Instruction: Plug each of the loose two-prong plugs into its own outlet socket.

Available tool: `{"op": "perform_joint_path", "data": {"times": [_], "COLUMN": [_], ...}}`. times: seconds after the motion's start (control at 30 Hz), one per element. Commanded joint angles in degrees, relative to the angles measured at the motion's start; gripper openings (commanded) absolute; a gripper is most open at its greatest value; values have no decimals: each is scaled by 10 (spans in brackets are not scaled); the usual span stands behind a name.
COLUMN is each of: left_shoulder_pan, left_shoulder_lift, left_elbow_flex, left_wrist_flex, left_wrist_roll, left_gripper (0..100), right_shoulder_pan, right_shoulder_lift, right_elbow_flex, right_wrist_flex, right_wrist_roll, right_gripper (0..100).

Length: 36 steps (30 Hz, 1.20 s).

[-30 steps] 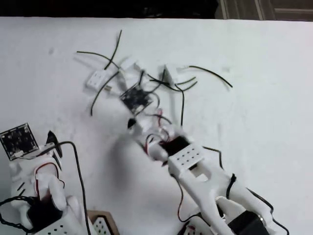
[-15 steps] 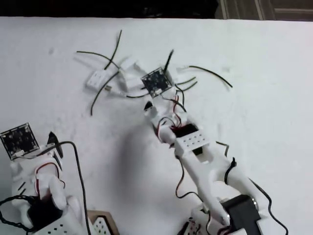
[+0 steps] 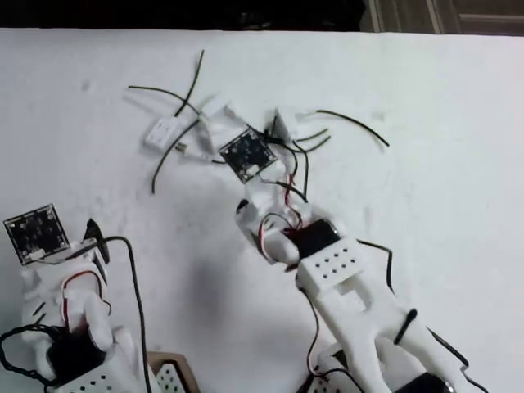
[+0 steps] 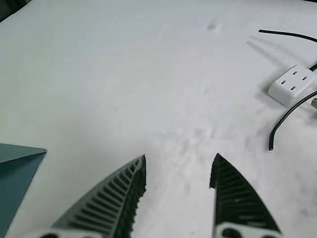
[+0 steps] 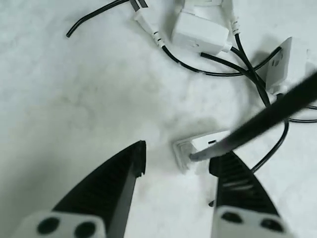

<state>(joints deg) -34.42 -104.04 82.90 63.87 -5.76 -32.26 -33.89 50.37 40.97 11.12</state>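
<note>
The right end effector (image 5: 178, 152) stands open, low over the white tabletop (image 5: 74, 99). A small white two-prong plug on a black cord (image 5: 202, 144) lies between its black fingers, close against one and apart from the other; I cannot tell whether that finger touches it. Just ahead of this end effector, black cords tangle around a white rectangular outlet socket block (image 5: 200, 32). A second white socket block (image 5: 283, 62) sits beside it, and another white plug (image 5: 147, 22) lies loose nearby. The left end effector (image 4: 179, 158) is also open, its ribbed fingers spread above bare tabletop and holding nothing. Well ahead of it and off to one side, a white four-slot outlet socket (image 4: 292, 84) lies face up, with a thin black wire (image 4: 290, 106) curving just beside it. Both are well apart from the fingers.
</note>
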Motion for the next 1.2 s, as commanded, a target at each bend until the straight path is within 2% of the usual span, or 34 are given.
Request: {"op": "perform_joint_path", "data": {"times": [0.0, 0.17, 0.33, 0.43, 0.7, 0.9, 1.17], "left_shoulder_pan": [11, 52, 80, 100, 156, 203, 220], "left_shoulder_lift": [-4, -1, 11, 85, 507, 799, 1167], "left_elbow_flex": [-10, -24, -70, -131, -372, -564, -869], "left_wrist_flex": [-11, -20, -22, -24, -71, -78, -45], "left_wrist_roll": [2, -61, -64, -65, -114, -214, -229], "left_gripper": [222, 223, 225, 260, 268, 272, 312], "right_shoulder_pan": [-1, -7, -7, -3, -2, -2, -2], "right_shoulder_lift": [-29, -34, -34, -29, -32, -31, -29], "right_elbow_flex": [-23, -23, -23, -8, 28, 40, 40], "right_wrist_flex": [36, 65, 63, 65, 62, 62, 62], "right_wrist_roll": [1, 1, 1, 1, 1, 4, 6], "right_gripper": [205, 207, 205, 205, 207, 207, 208]}}
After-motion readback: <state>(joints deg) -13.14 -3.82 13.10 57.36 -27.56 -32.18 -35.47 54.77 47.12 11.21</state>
